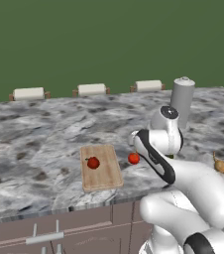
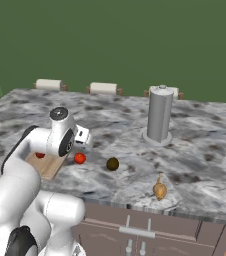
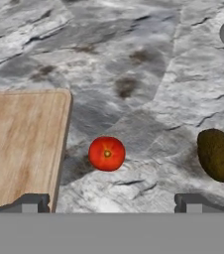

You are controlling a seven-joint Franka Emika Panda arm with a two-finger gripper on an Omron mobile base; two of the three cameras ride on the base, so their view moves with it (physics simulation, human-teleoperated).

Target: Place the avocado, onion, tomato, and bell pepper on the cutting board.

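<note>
Avocado (image 3: 220,155) cut off at frame edge; cutting board (image 2: 49,166) half behind arm.

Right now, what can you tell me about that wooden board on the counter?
The cutting board is a flat, light wooden rectangle with visible grain and rounded corners. It lies flat on the grey marbled counter, close to its front edge. One small red round item sits on it, near the middle. Another red round item rests on the counter just beside the board's right edge, not touching it.
</note>
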